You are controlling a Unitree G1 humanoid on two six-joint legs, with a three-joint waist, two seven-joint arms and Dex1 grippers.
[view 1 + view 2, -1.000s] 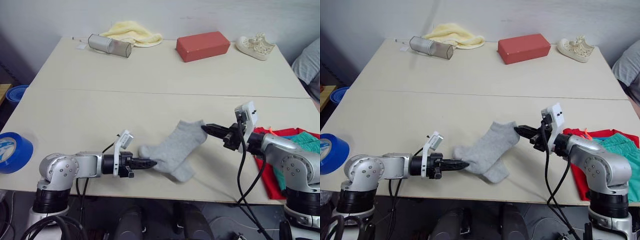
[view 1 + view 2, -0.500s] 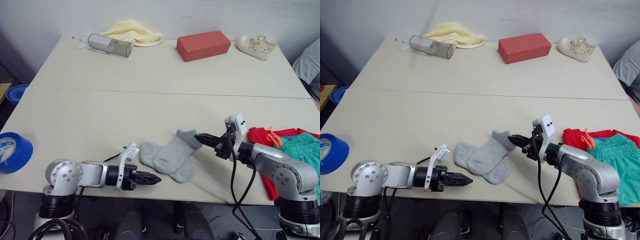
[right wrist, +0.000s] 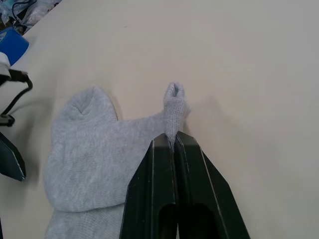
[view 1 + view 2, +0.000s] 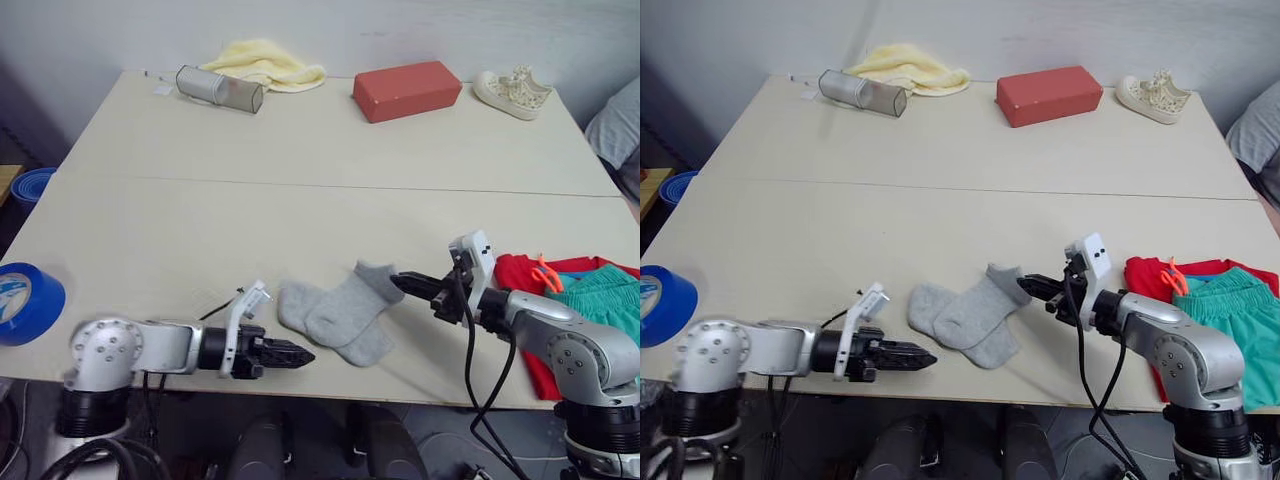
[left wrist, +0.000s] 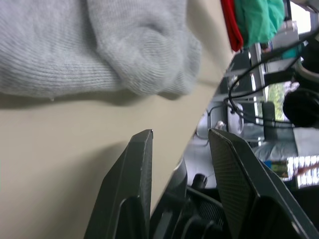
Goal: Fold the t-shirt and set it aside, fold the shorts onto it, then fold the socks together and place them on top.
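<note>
The grey socks point(image 4: 335, 315) lie together on the table near its front edge, one overlapping the other. My right gripper point(image 4: 397, 283) is shut on a cuff end of the socks point(image 3: 172, 107), holding it slightly raised. My left gripper point(image 4: 302, 352) hovers low by the table's front edge, just short of the socks' toe end point(image 5: 124, 55), open with nothing between its fingers. The red t-shirt point(image 4: 515, 272) lies at the right edge of the table, with the teal shorts point(image 4: 600, 290) and their orange drawstring point(image 4: 545, 272) on top of it.
Along the far edge are a pale yellow cloth point(image 4: 265, 62), a see-through cylinder point(image 4: 220, 90), a red-brown block point(image 4: 405, 92) and a white sneaker point(image 4: 512, 92). A blue tape roll point(image 4: 25, 300) sits at the front left. A person's grey sleeve point(image 4: 618, 130) shows at the right.
My left gripper has let go of the socks and drawn back toward the front edge. My right gripper has carried the cuff end left and down, so the socks lie bunched.
</note>
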